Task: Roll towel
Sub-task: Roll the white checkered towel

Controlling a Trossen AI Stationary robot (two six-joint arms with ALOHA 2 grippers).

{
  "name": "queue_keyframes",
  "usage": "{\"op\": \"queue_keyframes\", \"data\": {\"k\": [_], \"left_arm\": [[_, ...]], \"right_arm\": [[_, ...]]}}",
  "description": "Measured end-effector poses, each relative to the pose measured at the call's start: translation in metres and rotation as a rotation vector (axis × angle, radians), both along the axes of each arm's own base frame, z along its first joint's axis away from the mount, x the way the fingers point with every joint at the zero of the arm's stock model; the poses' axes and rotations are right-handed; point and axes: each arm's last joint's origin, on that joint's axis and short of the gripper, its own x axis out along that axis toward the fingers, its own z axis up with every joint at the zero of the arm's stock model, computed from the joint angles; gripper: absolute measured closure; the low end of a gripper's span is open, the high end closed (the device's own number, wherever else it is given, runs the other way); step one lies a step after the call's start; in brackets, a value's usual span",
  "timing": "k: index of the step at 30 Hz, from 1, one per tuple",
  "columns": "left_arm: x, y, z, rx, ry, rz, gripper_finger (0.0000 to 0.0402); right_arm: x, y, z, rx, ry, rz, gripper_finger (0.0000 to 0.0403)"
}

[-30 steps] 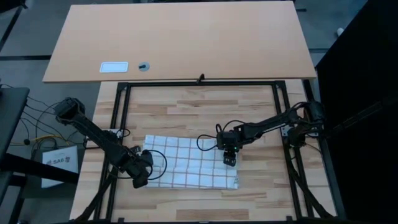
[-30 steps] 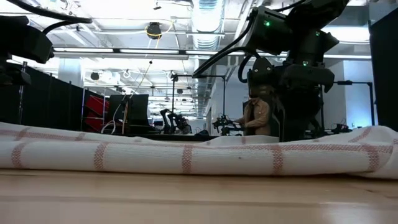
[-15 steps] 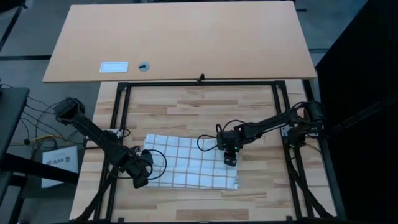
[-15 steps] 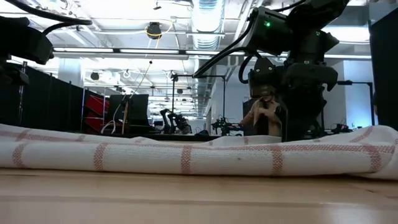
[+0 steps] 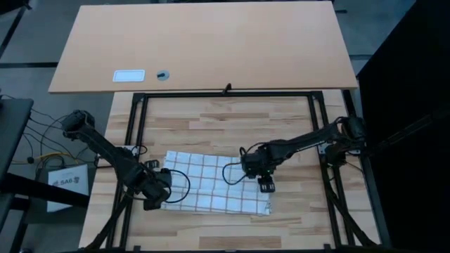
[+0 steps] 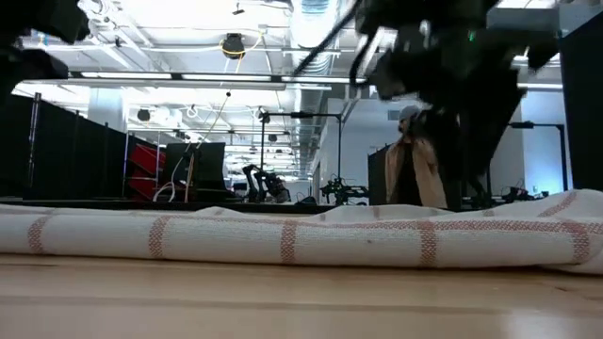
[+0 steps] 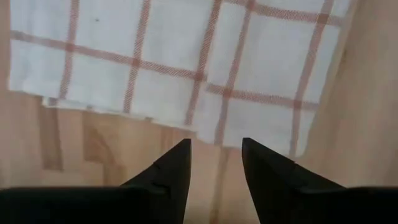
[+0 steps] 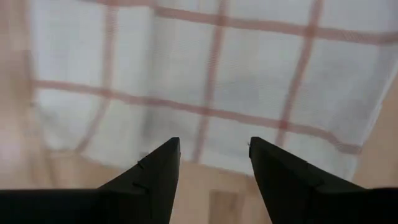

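Thin white cloth towel (image 5: 214,190) with reddish-brown grid lines, lying flat on the pale wooden counter (image 5: 225,119), spread between the two grippers, long axis running from one gripper to the other. Left gripper (image 5: 156,197) at one short end, fingers (image 7: 171,171) parted, empty, tips just off the towel's corner. Right gripper (image 5: 266,185) above the opposite end, fingers (image 8: 158,168) apart, holding nothing. Near edge a soft fold in the low view; right arm blurred there.

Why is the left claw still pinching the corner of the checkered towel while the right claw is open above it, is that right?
Not quite. The left claw is open with nothing between its fingers, as the left wrist view shows; the towel lies just beyond its tips. The right claw is open above the towel, as you said.
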Motion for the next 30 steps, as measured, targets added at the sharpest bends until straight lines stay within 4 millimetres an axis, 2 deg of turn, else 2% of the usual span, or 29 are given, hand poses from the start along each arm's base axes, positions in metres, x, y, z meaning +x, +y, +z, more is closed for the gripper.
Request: {"op": "queue_keyframes", "data": {"k": [2, 5, 10, 16, 18, 22, 27, 30], "left_arm": [[0.004, -0.006, 0.008, -0.048, -0.033, 0.000, 0.0273], [0.013, -0.027, 0.015, -0.118, -0.070, -0.041, 0.0273], [0.019, -0.061, 0.006, -0.029, 0.016, -0.119, 0.0273], [0.031, -0.100, 0.006, 0.051, -0.015, -0.175, 0.0273], [0.033, -0.106, 0.006, 0.114, -0.052, -0.191, 0.0273], [0.027, -0.108, -0.008, 0.301, -0.082, -0.222, 0.0273], [0.028, -0.114, -0.025, 0.342, -0.075, -0.233, 0.0273], [0.031, -0.118, -0.031, 0.350, -0.102, -0.227, 0.0273]], "right_arm": [[0.000, 0.015, 0.012, -0.002, 0.002, 0.019, 0.0220], [-0.002, 0.052, 0.025, 0.019, -0.038, 0.063, 0.0220], [-0.013, 0.110, 0.035, 0.112, -0.112, 0.006, 0.0211], [-0.027, 0.148, 0.039, 0.178, -0.159, -0.126, 0.0170], [-0.029, 0.153, 0.039, 0.140, -0.206, -0.132, 0.0159], [-0.025, 0.144, 0.039, 0.014, -0.278, -0.160, 0.0154], [-0.017, 0.133, 0.039, -0.059, -0.330, -0.169, 0.0154], [-0.013, 0.132, 0.034, -0.082, -0.335, -0.153, 0.0154]]}}
